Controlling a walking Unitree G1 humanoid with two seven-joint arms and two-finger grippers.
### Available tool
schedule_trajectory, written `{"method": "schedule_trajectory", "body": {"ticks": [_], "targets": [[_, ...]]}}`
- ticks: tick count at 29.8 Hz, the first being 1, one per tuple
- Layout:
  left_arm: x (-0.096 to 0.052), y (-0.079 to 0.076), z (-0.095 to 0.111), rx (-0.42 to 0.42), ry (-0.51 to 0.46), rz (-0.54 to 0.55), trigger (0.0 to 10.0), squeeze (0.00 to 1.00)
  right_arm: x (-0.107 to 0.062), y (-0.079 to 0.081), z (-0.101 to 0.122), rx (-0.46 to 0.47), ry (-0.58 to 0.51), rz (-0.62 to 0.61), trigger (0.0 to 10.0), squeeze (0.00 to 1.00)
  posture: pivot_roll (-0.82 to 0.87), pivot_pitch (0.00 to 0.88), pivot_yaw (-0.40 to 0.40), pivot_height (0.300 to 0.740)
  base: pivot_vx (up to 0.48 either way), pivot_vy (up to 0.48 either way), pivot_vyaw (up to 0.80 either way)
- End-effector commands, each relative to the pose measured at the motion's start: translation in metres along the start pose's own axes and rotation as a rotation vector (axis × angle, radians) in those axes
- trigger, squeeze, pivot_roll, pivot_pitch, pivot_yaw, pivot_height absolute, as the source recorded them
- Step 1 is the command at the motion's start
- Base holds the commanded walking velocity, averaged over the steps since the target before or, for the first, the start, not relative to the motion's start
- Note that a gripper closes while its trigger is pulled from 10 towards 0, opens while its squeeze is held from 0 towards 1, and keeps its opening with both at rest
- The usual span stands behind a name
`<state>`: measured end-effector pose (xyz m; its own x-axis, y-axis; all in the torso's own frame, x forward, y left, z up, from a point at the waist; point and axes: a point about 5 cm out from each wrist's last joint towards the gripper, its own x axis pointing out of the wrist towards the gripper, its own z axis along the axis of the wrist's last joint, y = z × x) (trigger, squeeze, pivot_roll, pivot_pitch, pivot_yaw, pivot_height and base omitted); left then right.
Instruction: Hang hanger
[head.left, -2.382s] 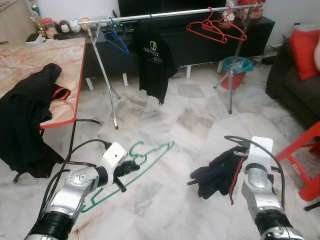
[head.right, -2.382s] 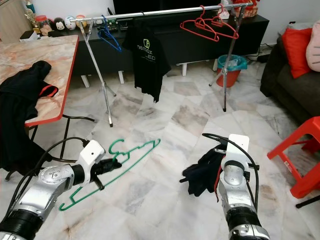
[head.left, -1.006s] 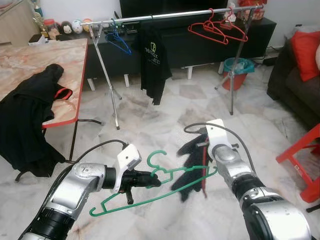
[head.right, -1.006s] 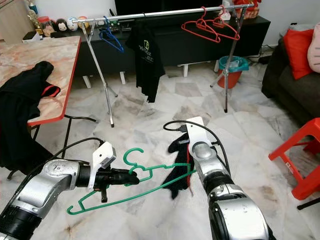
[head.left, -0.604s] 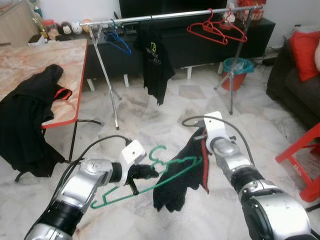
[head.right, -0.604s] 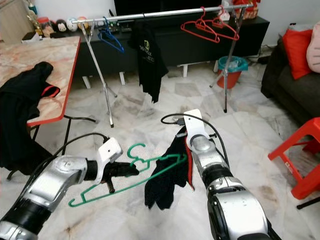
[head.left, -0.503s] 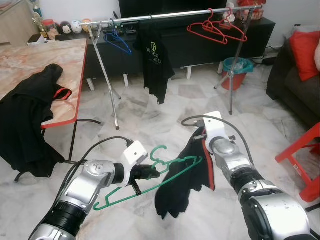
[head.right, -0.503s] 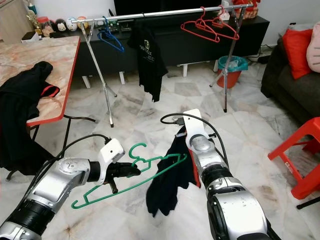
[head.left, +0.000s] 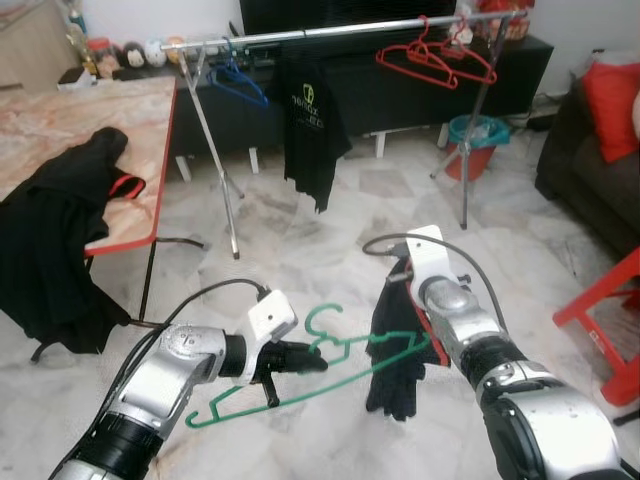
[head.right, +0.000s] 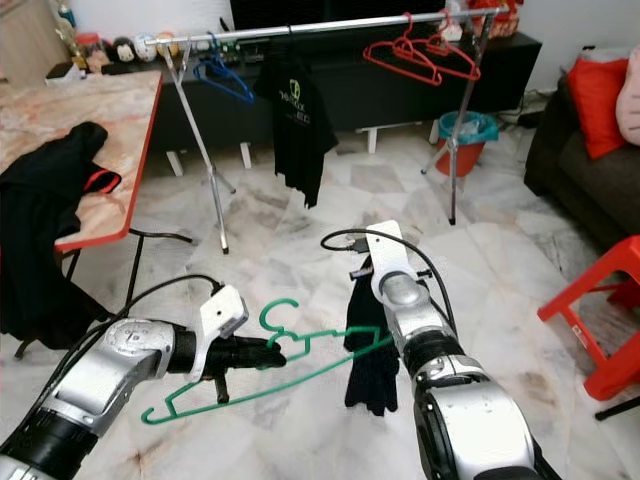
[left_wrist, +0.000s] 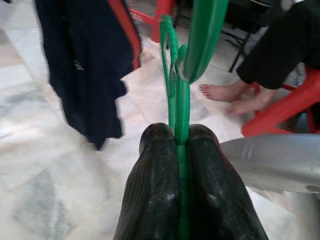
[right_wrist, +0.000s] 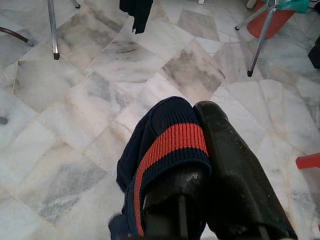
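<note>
The left end effector (head.left: 300, 358) is clamped on the green hanger (head.left: 345, 350) near its hook, holding it high over the floor, while the right end effector (right_wrist: 192, 165) pinches a dark garment with a red band (head.left: 398, 345) just right of it. By the look of it, dressing the hanger is the step in hand; next, one hanger arm must be threaded into the garment's opening, well before the far rail (head.left: 330, 32).

Grey-veined white marble floor (head.left: 300, 230) fills the room. At 12 o'clock, a low black cabinet (head.left: 400, 75) lines the pale wall. At 10 o'clock stands a red-edged marble tabletop (head.left: 90, 125); at 3 o'clock, a dark sofa (head.left: 590, 170) with a red cushion (head.left: 615, 100).
</note>
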<state>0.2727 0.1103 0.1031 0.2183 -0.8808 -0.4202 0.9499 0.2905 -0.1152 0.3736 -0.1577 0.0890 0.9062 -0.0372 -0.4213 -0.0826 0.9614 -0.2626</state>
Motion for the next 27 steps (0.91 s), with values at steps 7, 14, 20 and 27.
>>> {"method": "schedule_trajectory", "body": {"ticks": [7, 14, 20, 27], "targets": [[0.005, -0.001, 0.004, -0.003, -0.013, 0.004, 10.0, 0.0, 0.001, -0.003, 0.006, 0.011, 0.0, -0.098, 10.0, 0.0, 0.04, 0.0, 0.024, 0.74, 0.0, 0.0, 0.0], [0.008, 0.017, -0.001, 0.033, 0.058, 0.186, 10.0, 0.0, 0.0, 0.008, 0.009, 0.019, -0.015, -0.055, 10.0, 0.0, 0.04, 0.0, 0.023, 0.74, 0.0, 0.0, 0.0], [0.01, 0.027, -0.004, 0.01, 0.086, 0.308, 10.0, 0.0, 0.0, 0.009, 0.008, 0.028, -0.014, -0.054, 10.0, 0.0, 0.04, 0.0, 0.022, 0.74, 0.0, 0.0, 0.0], [0.011, 0.022, 0.001, 0.001, 0.03, 0.262, 10.0, 0.0, 0.0, 0.01, 0.007, 0.027, -0.01, -0.049, 10.0, 0.0, 0.04, 0.0, 0.021, 0.74, 0.0, 0.0, 0.0]]}}
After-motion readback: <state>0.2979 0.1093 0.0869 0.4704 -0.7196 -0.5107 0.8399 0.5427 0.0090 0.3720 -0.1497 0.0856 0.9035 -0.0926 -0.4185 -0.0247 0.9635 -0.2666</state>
